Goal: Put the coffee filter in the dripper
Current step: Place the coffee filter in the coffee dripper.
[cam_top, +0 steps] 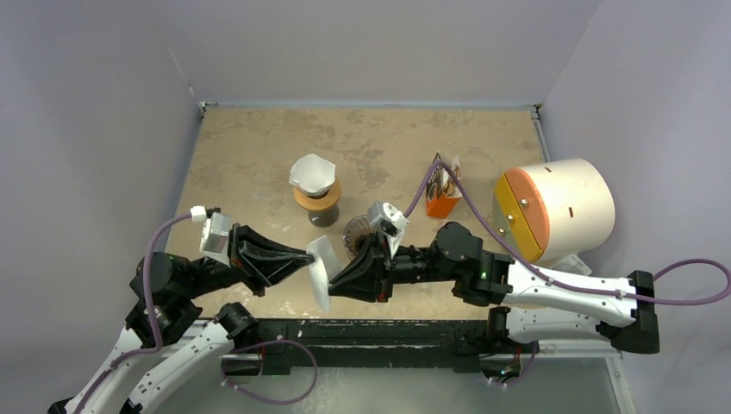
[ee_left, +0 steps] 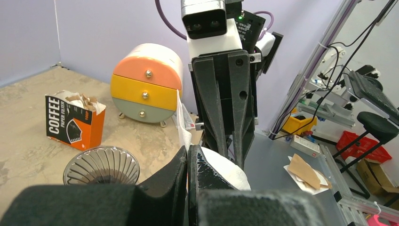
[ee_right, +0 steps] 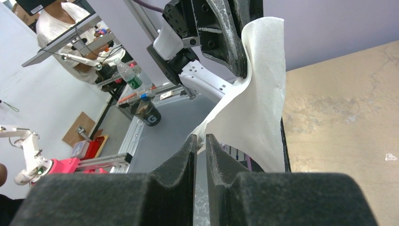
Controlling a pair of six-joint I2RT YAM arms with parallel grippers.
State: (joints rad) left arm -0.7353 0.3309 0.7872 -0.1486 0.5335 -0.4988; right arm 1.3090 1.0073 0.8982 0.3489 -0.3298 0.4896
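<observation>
Now, from the left, we see the left claw [cam_top: 308,257] clenched on the coffee filter [cam_top: 321,274]. The filter hangs in the air over the near part of the worktop [cam_top: 259,155], edge-on to the top camera. The right claw [cam_top: 334,278] is closed on one corner of the same paper. Just behind it, the glass dripper [cam_top: 354,231] stands half hidden by the right wrist. Further right is an orange filter box [cam_top: 444,194].
</observation>
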